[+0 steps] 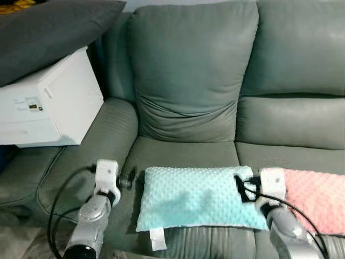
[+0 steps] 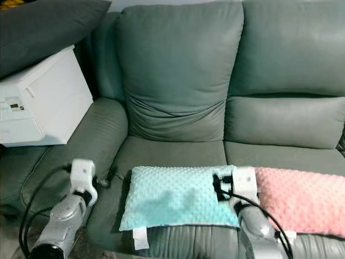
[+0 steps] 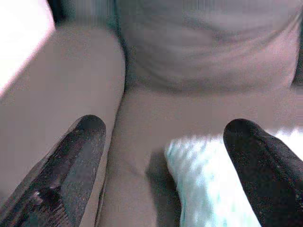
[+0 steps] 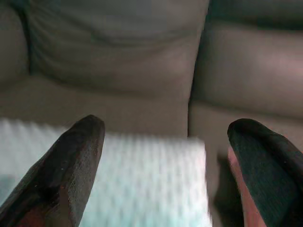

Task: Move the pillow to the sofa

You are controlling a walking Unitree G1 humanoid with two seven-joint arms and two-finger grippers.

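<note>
Pillow (image 1: pixel 197 197) (mint, dotted) lies flat on the sofa (image 1: pixel 188 81) seat cushion, lower centre of the eye views, short white tag hanging over the front edge. By the look of it the placement is done: the pillow is fully supported by the seat and nothing is lifting it.

Left tool (image 1: pixel 125 181) sits at the pillow's left edge, lower left of frame. In the left wrist view its fingers (image 3: pixel 71 165) are spread wide, one over the pillow corner, one over the armrest, nothing gripped.

Right tool (image 1: pixel 241 187) is at the pillow's right edge, between it and a pink pillow (image 1: pixel 318 199) at lower right. It is spread wide too and holds nothing.

Left to do, my read: pull both arms back clear. The pillow sits close to the front edge, so it might want a nudge deeper.

Upper left: white box (image 1: pixel 48 102) on the armrest side, dark cushion (image 1: pixel 48 32) resting on it. Not involved.
</note>
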